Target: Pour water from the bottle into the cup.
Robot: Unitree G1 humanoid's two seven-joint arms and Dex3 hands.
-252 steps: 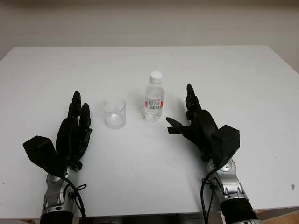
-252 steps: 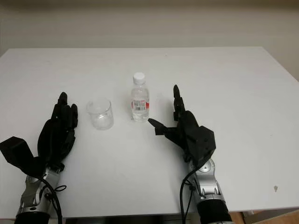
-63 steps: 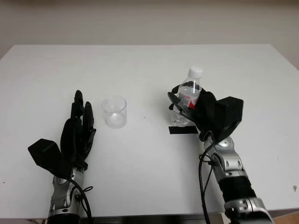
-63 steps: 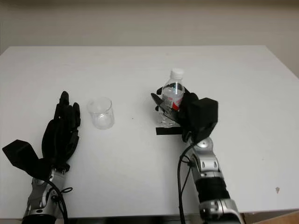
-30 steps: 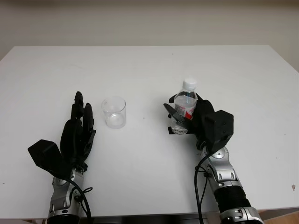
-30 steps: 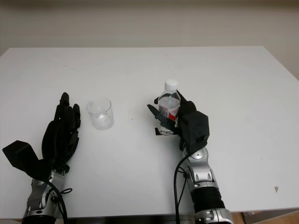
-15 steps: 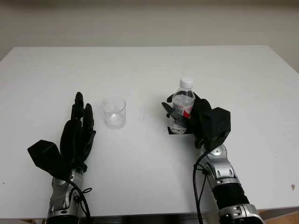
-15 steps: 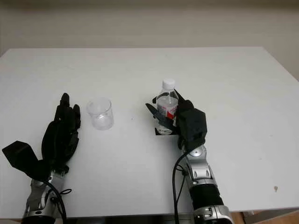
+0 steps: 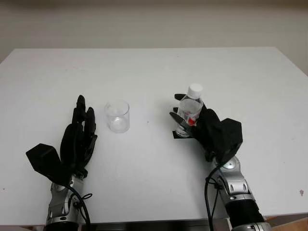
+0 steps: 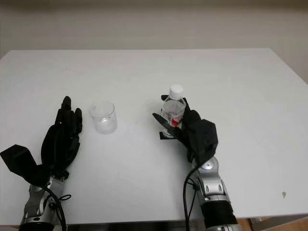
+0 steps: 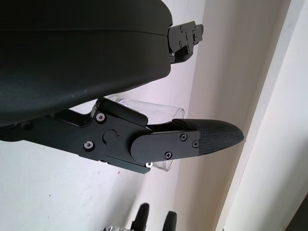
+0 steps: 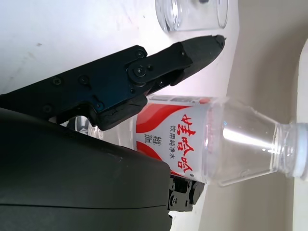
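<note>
The right hand (image 9: 204,126) is clenched around a clear plastic water bottle (image 9: 189,109) with a white cap (image 9: 195,89) and a red-and-white label (image 12: 180,138), holding it right of the table's centre with its neck tipped slightly to the right. A small black patch (image 9: 182,135) lies on the white table (image 9: 144,67) at the bottle's base. Well apart to the left stands the clear cup (image 9: 118,116), upright. Just beside the cup, the left hand (image 9: 79,136) is open, holding nothing.
</note>
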